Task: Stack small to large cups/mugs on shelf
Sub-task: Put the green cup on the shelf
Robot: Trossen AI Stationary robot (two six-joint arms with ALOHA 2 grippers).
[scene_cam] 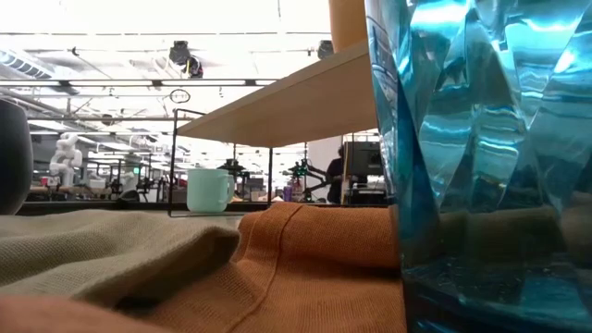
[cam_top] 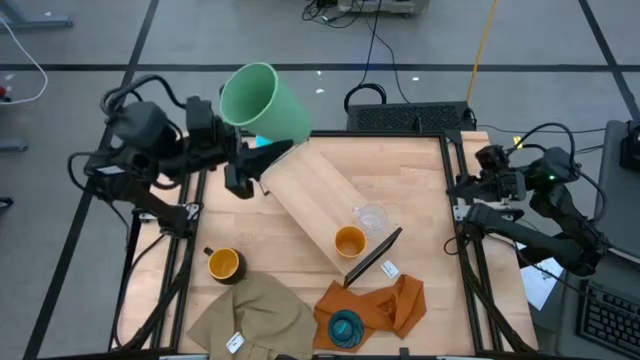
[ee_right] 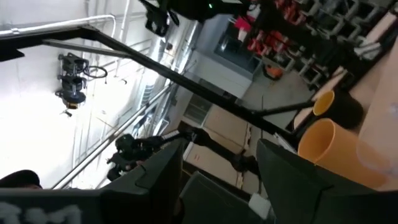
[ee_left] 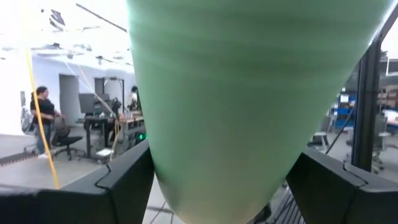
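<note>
— Above the tabletop's far-left corner, what's held?
— Left gripper [cam_top: 243, 150] clamps the green cup [cam_top: 263, 103], raised; the shelf [cam_top: 325, 210] lies diagonally mid-table, orange cup [cam_top: 349, 242] and clear tumbler [cam_top: 372, 217] on it.
— Risk?
— Probably knocking those two over; right gripper [cam_top: 470, 190] idles at the right edge, fingers apart.

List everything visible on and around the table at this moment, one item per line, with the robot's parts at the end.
green cup: 1, green, held up over the table's far left corner
shelf: 1, light wood, lying diagonally across mid-table
orange cup: 1, orange, on the shelf's near end
clear tumbler: 1, clear, on the shelf beside the orange cup
light-blue mug: 1, at the shelf's far end
dark mug: 1, yellow-orange inside, near left on the table
teal cup: 1, ribbed, on the orange cloth
tan cloth: 1, near edge
left gripper: shut on the green cup
right gripper: at the right edge, idle
</note>
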